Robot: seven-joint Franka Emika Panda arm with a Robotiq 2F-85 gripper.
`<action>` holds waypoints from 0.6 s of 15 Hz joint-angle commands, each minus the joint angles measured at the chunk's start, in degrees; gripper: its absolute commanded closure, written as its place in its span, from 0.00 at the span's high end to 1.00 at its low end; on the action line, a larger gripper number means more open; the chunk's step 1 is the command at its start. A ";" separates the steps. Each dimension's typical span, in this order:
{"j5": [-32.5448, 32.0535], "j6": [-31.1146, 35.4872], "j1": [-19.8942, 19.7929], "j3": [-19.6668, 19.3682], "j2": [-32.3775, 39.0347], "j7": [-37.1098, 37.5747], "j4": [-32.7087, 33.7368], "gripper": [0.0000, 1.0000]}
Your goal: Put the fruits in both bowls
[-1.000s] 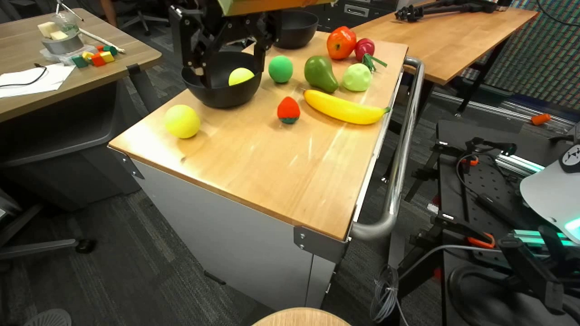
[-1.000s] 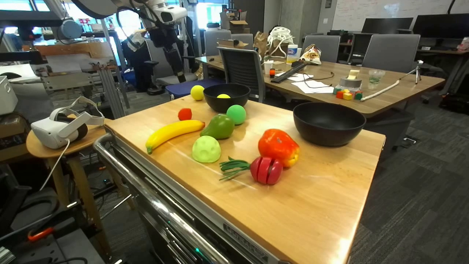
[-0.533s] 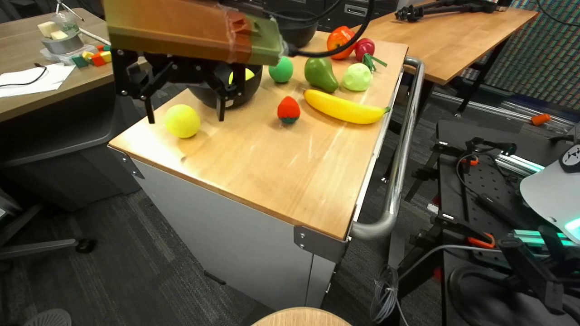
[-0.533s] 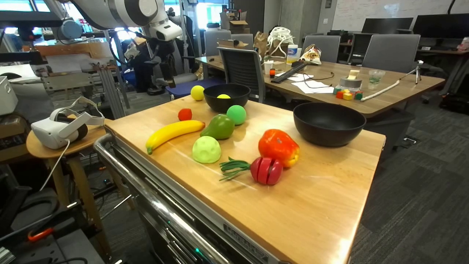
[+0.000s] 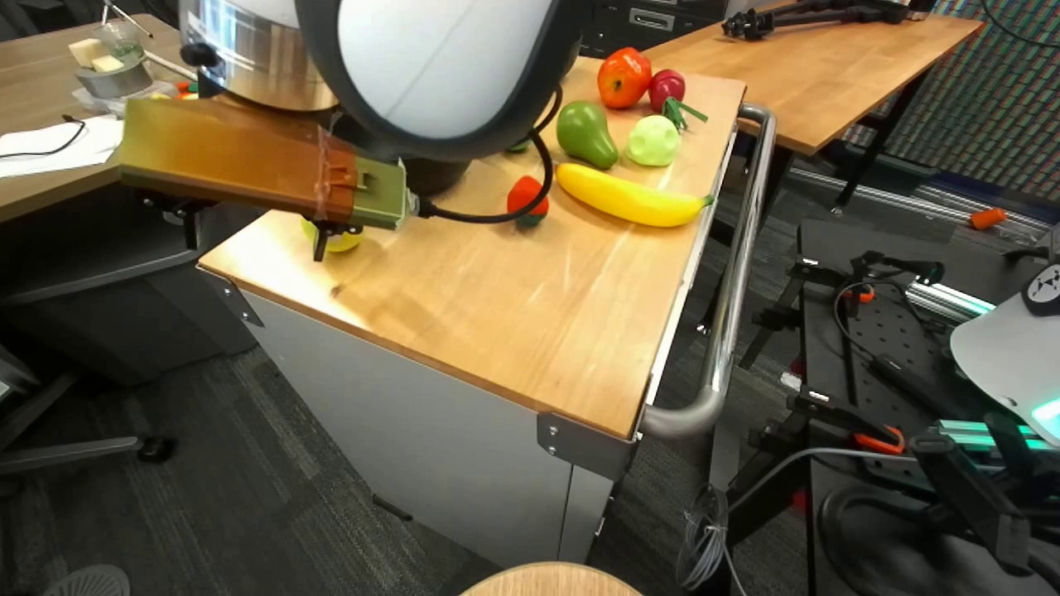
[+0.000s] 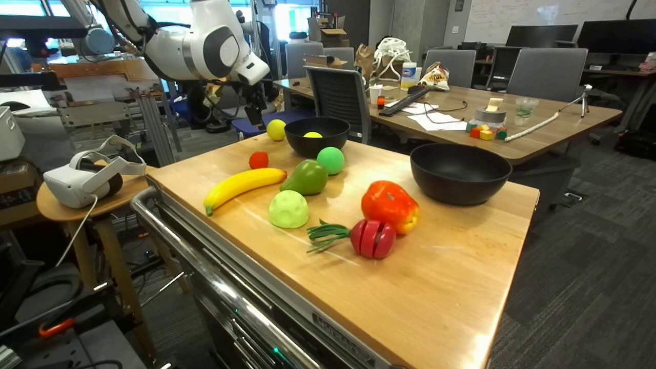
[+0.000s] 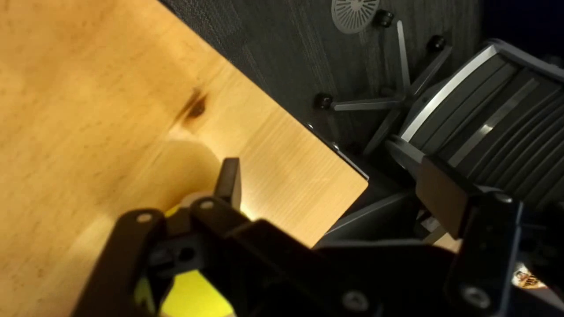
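My gripper is open and empty, low at the cart top's far corner beside a yellow ball. In the wrist view the gripper spans the table corner, and the ball shows behind the left finger, outside the jaws. A black bowl holds another yellow ball. The other black bowl looks empty. On the top lie a red strawberry, a banana, a green ball, a green pear-shaped fruit, a light green fruit, a red-orange pepper and a sliced red vegetable.
A metal handle bar runs along one side of the cart. A wooden desk with coloured blocks and a grey chair stand beyond the bowls. A stool with a white headset stands at the other side.
My gripper has moved from beside the bowl out to the table corner beside the loose yellow ball and come lower. It stays open. The fruits and bowls have not moved.
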 commanded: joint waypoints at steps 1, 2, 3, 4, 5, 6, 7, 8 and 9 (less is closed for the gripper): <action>-2.14 -8.39 4.13 -3.17 2.78 -0.71 6.83 1.00; -3.39 -11.55 5.47 -4.40 2.89 0.64 7.99 1.00; -3.94 -14.23 5.35 -3.78 2.86 -0.25 8.99 1.00; -4.77 -16.92 5.66 -3.82 2.85 -0.04 10.17 1.00; -5.83 -19.43 5.76 -3.79 2.98 0.03 11.48 1.00; -6.43 -21.94 5.41 -3.42 3.22 -0.37 12.88 1.00; -7.35 -23.81 5.14 -3.43 3.52 -0.53 14.03 1.00; -7.98 -25.79 4.77 -3.29 3.81 -0.65 15.10 1.00; -8.77 -27.42 4.54 -3.60 4.17 -0.14 15.97 1.00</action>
